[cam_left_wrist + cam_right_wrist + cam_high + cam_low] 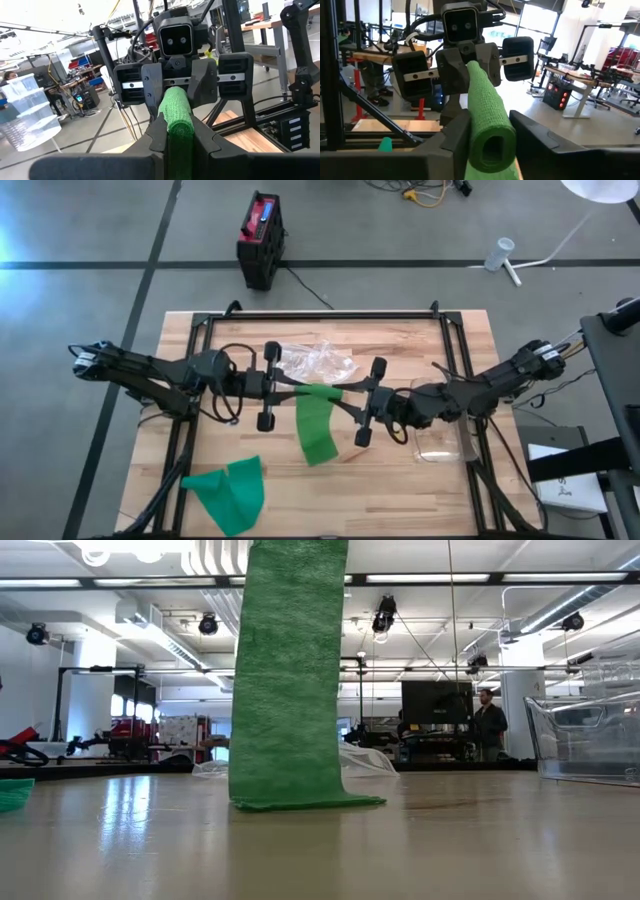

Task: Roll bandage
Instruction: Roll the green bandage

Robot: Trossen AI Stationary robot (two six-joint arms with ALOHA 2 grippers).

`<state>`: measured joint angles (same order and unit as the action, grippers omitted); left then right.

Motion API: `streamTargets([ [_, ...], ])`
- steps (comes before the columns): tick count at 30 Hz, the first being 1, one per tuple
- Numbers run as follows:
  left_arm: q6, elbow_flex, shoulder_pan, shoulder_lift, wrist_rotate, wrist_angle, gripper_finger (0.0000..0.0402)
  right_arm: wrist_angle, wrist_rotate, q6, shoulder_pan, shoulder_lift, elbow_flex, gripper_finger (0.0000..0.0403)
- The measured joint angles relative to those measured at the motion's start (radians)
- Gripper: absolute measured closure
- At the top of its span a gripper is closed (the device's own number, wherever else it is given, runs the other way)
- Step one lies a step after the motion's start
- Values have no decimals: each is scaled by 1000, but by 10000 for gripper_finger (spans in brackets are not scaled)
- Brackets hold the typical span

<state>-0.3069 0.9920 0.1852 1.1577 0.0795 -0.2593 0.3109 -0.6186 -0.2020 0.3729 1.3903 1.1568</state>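
A green bandage is partly wound into a roll (320, 389) that is held level in the air between my two grippers. Its loose strip (290, 670) hangs down from the roll, and the strip's lower end (300, 802) rests on the table. My left gripper (300, 388) comes from the table's left and is shut on one end of the roll. My right gripper (342, 393) comes from the right, facing it, and is closing on the other end. A second green bandage (230, 492) lies crumpled near the table's near left. My left gripper pinches the roll's left end (179, 131) between its two fingers, coming level from the table's left and lying along the roll. The roll is clear of the table and level. My right gripper has the roll's right end (487, 131) between its two fingers (456, 134), coming level from the table's right and lying along the roll. The hollow end of the roll faces its wrist. The strip hangs slack below.
A crumpled clear plastic bag (318, 361) lies behind the roll. A clear plastic container (440, 444) stands under the right arm. The black frame rails (320, 317) run along the table's far side and both flanks. Free tabletop lies toward the near edge.
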Motion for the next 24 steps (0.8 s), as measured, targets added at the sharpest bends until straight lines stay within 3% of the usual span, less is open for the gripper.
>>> streamTargets([
  [6, 20, 0, 0, 1, -2, -3, 372, -7, -2, -2, 0, 0, 0, 308],
  [11, 141, 0, 0, 1, 2, -6, 365, -11, -2, -72, 0, -2, 0, 330],
  [17, 252, 2, 1, -16, 19, 2, 270, -22, -10, -241, 6, -22, 0, 374],
  [24, 386, 3, 2, -61, 11, 65, 163, -32, 21, -444, 28, -36, -1, 375],
])
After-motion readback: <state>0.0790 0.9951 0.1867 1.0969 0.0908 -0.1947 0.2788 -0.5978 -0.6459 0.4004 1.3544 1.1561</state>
